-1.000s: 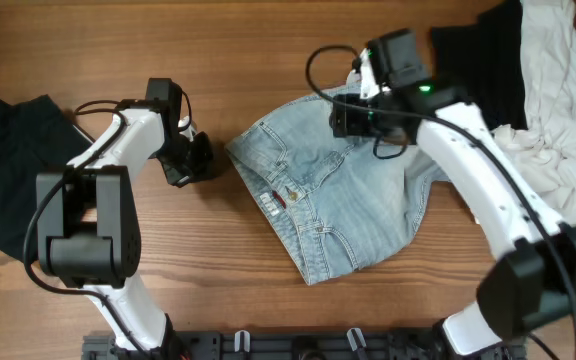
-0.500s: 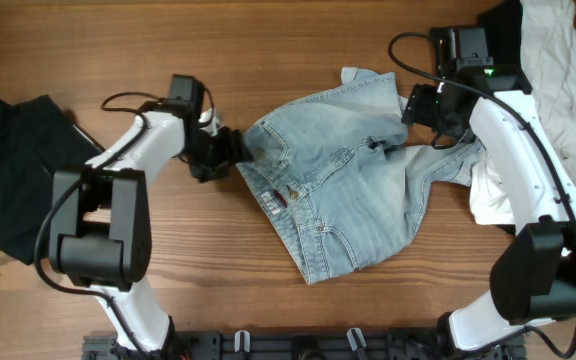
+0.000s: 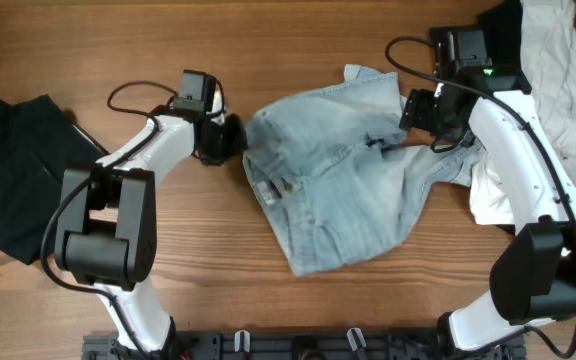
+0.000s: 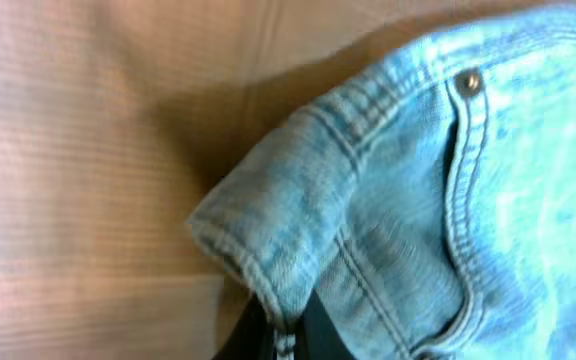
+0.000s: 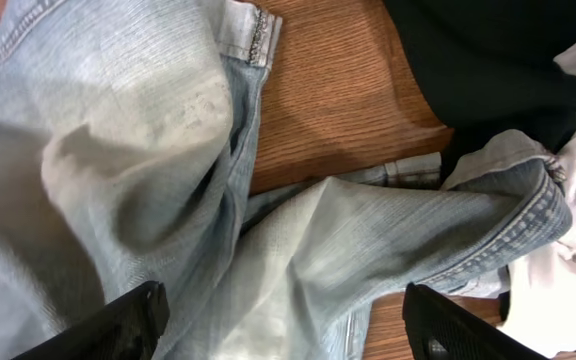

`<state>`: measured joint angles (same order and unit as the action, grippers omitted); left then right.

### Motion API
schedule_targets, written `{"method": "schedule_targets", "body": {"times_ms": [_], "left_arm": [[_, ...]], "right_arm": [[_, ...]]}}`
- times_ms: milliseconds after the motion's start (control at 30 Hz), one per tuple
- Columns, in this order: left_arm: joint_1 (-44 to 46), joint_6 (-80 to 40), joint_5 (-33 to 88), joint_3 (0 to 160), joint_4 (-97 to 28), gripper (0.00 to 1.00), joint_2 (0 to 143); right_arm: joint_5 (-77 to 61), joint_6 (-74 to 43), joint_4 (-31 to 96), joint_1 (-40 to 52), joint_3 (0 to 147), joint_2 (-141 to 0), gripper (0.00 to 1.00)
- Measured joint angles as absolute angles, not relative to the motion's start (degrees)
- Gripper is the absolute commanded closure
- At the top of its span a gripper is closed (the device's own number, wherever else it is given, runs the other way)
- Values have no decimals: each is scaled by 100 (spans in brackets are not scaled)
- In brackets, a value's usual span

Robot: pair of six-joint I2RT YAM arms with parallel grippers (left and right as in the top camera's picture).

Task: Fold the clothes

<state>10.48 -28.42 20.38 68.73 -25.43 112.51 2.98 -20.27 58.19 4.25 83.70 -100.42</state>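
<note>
Light blue denim jeans [image 3: 338, 185] lie crumpled in the middle of the table. My left gripper [image 3: 230, 138] is shut on the jeans' waistband corner [image 4: 268, 240] at their left edge; the black fingers pinch the hem at the bottom of the left wrist view [image 4: 286, 335]. My right gripper [image 3: 416, 110] is open wide above the jeans' right part, its fingers [image 5: 278, 320] spread over a leg fold [image 5: 368, 240] without touching it.
A folded black garment [image 3: 13, 170] lies at the far left. A pile of black cloth [image 3: 483, 50] and white cloth [image 3: 558, 90] sits at the back right, next to the jeans' leg cuff [image 5: 528, 200].
My left gripper took hold of the waistband and pulled it up and to the right, shifting the jeans. My right arm moved right earlier and is now still.
</note>
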Motion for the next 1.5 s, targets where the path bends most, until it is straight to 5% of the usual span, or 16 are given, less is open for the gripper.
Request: {"method": "schedule_targets", "body": {"times_ms": [167,267,400,667,800,1100,1200,1333,1500], "left_arm": [[460,-2842,1708,7693,-2392,91,11340],[-148,-2842,1586,8720,-2580,33,11369],[-628,-2888,1424,9369,-3728,1,11323],[-362,-2580,1313,9100,-6805,1,11325],[-246,-2547,1286,8667,-6416,9,11325],[486,-2506,1197,7441,-4904,10,11327],[617,-2471,1068,7332,-4775,9,11281],[650,-2469,1015,7295,-4744,10,11255],[650,-2469,1009,7284,-4731,9,11249]], "right_arm": [[272,-1997,5568,425,8370,-10042,8],[148,-1959,5203,425,8370,-10042,7],[-255,-1772,4897,425,8370,-10042,7],[-1406,-1109,4442,438,8370,-10228,8],[-1920,-1017,3586,598,8370,-10792,9],[-2462,-1865,1273,1015,8368,-12125,10],[-2521,-2235,764,1114,8366,-12387,19],[-2532,-2681,213,1186,8366,-12641,46],[-2303,-3050,-14,1194,8366,-12661,53]]}}
